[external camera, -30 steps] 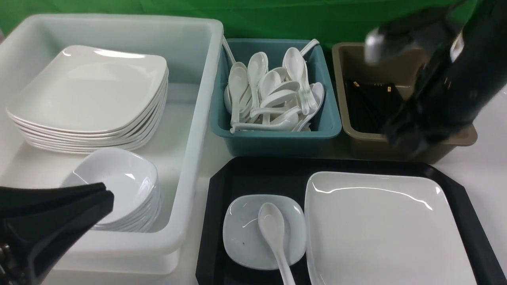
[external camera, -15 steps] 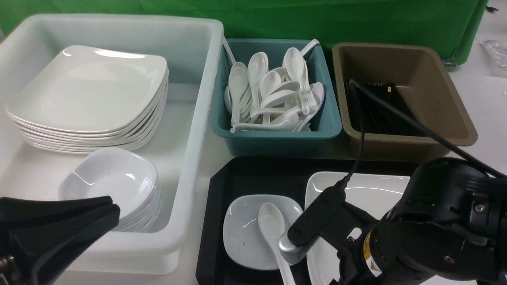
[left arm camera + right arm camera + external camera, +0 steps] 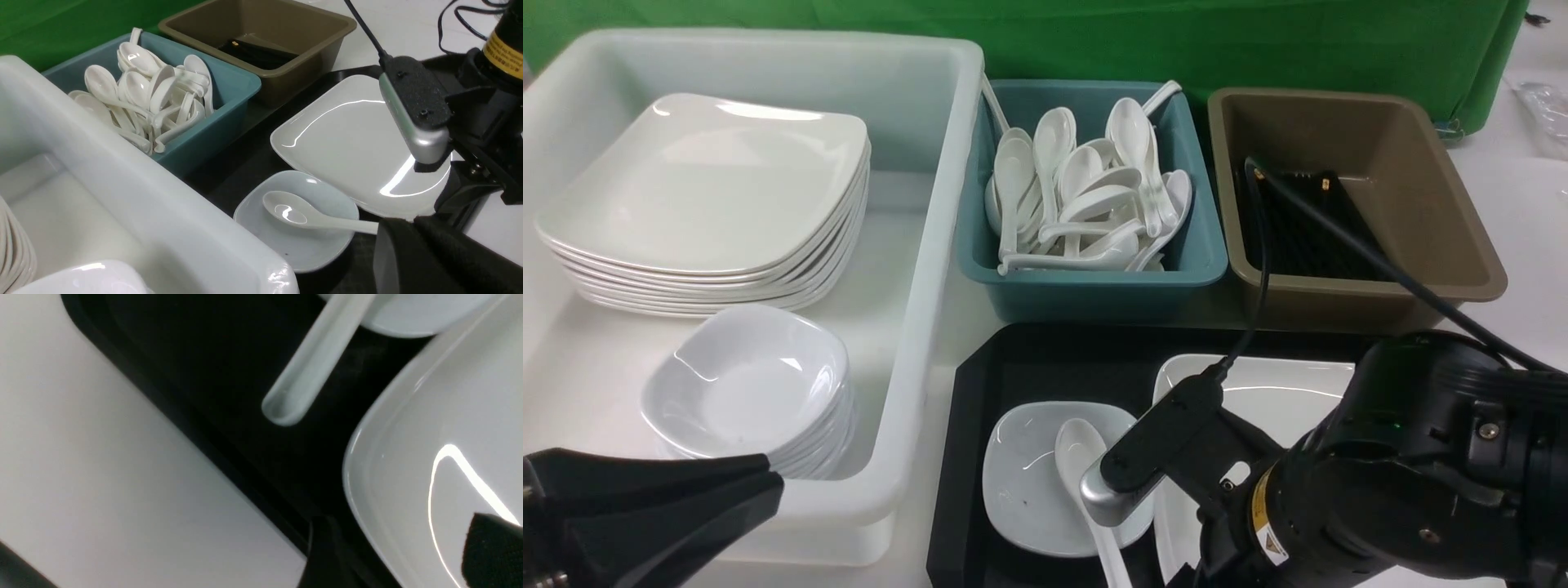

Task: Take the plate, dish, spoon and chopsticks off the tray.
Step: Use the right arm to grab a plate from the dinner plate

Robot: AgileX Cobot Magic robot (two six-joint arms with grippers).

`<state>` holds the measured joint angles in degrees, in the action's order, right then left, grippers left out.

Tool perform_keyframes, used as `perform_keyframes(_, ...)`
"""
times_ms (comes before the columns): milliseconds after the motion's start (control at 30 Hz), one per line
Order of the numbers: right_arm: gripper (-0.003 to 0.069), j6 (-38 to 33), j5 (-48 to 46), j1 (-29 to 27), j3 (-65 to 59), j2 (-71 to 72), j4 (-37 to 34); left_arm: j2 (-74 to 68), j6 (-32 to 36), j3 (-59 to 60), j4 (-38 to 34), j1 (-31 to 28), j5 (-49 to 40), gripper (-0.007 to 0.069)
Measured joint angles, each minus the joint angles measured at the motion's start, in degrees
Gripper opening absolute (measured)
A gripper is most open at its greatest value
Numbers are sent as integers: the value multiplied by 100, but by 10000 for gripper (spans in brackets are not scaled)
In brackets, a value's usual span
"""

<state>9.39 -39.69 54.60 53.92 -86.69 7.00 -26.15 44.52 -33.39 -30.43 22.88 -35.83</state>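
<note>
Plate (image 3: 1282,388) first: glossy and flat, it fills the right half of the tray (image 3: 1013,367). Hard against its left side, on the tray's near-left part, sits the dish (image 3: 1013,490); I can't tell whether the two rims touch. The spoon (image 3: 1082,449) lies face up with its bowl in the dish. Its handle runs out over the dish's near edge toward the tray's near rim and ends close to the plate's near-left corner, clear of it.

The chopsticks (image 3: 1290,245) are off the tray, lying in the brown bin (image 3: 1421,163) just past the tray's far-right edge.

Now the right gripper (image 3: 399,518), low at that near-left plate corner with its jaws spread wide and nothing in them. One finger (image 3: 322,555) hangs over the bare tray by the rim, the other (image 3: 490,551) over the plate's surface. The right arm (image 3: 1405,482) hides much of the plate in the front view.

The left gripper (image 3: 768,483) is pinched tight and empty, at the counter's near-left corner in front of the white tub (image 3: 915,245) with its stacked crockery. A teal bin (image 3: 1094,286) of spoons stands between the tub and the brown bin.
</note>
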Motion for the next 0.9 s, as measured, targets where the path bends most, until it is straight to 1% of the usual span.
perform_keyframes(133, 480, 41, 70, 0, 0, -291, -13, 0, 0, 0, 68, 0, -14, 17)
perform_keyframes(233, 555, 47, 292, 0, -3, -604, -18, 0, 0, 0, 75, 0, -14, 17)
perform_keyframes(333, 592, 54, 521, 0, -3, -898, 25, 0, 0, 0, 81, 0, -14, 17)
perform_keyframes(400, 591, 58, 585, 0, -3, -993, 85, 0, 0, 0, 81, 0, -14, 17)
perform_keyframes(567, 577, 286, 761, 0, 9, -1344, 535, 0, 0, 0, 81, 0, -14, 17)
perform_keyframes(767, 568, 354, 703, 43, 63, -1435, 663, 0, 0, 0, 81, 0, -14, 17)
perform_keyframes(833, 532, 354, 698, 50, 70, -1434, 657, 0, 0, 0, 81, 0, -14, 17)
perform_keyframes(867, 527, 359, 698, 49, 70, -1434, 657, 0, -6, 0, 81, 0, -14, 17)
perform_keyframes(900, 498, 359, 710, 49, 70, -1434, 689, 0, -11, 0, 81, 0, -14, 17)
